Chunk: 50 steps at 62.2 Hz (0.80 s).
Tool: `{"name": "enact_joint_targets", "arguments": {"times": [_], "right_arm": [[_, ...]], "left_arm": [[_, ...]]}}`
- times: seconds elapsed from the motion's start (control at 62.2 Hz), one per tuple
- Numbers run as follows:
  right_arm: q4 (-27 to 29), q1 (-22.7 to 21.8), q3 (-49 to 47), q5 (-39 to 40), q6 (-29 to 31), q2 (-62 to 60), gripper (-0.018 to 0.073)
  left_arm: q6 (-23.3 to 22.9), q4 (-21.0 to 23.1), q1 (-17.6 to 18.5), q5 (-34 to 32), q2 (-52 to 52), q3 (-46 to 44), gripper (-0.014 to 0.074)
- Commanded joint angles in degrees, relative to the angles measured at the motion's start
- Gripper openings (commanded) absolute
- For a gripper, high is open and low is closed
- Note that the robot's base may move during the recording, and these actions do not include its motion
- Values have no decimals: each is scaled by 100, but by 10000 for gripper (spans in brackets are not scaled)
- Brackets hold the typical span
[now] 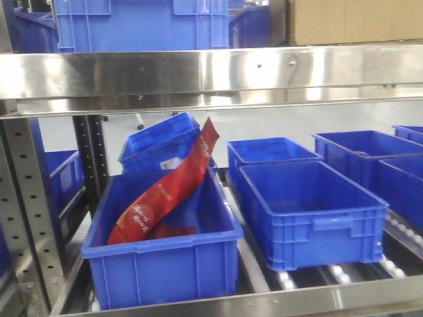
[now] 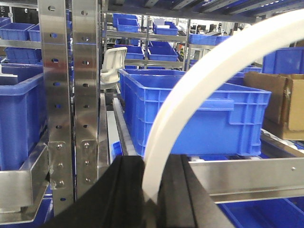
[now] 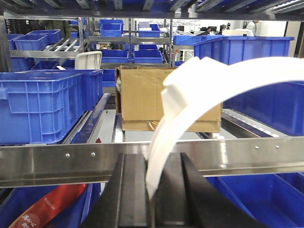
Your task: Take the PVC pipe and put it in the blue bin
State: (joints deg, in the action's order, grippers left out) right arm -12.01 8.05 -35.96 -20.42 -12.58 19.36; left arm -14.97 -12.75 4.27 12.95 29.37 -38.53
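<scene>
A white, curved part of my left gripper [image 2: 154,164] rises from between its black fingers and arcs up to the right; the gripper holds no pipe. In the right wrist view, the white part of my right gripper bends up and right; that gripper [image 3: 156,161] holds no pipe either. An open blue bin [image 1: 310,211] stands empty on the lower shelf in the front view. The grippers don't appear in that view, but the pipe does.
A blue bin [image 1: 165,264] to the left holds a red PVC pipe. More blue bins [image 1: 360,152] stand at the right and behind. A steel shelf rail [image 1: 211,76] crosses above them. A cardboard box [image 3: 142,97] sits ahead of the right gripper, a steel upright [image 2: 71,95] left of the left one.
</scene>
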Motion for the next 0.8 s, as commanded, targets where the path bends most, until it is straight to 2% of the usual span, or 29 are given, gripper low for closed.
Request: {"name": "enact_joint_targets", "arguments": {"times": [0.0, 0.788], "right_arm": [[-73, -39, -3, 102, 0, -11, -168], [-73, -39, -3, 102, 0, -11, -168]], "left_arm": [[-30, -6, -10, -179, -23, -43, -111], [-30, -6, -10, -179, -23, -43, -111]]}}
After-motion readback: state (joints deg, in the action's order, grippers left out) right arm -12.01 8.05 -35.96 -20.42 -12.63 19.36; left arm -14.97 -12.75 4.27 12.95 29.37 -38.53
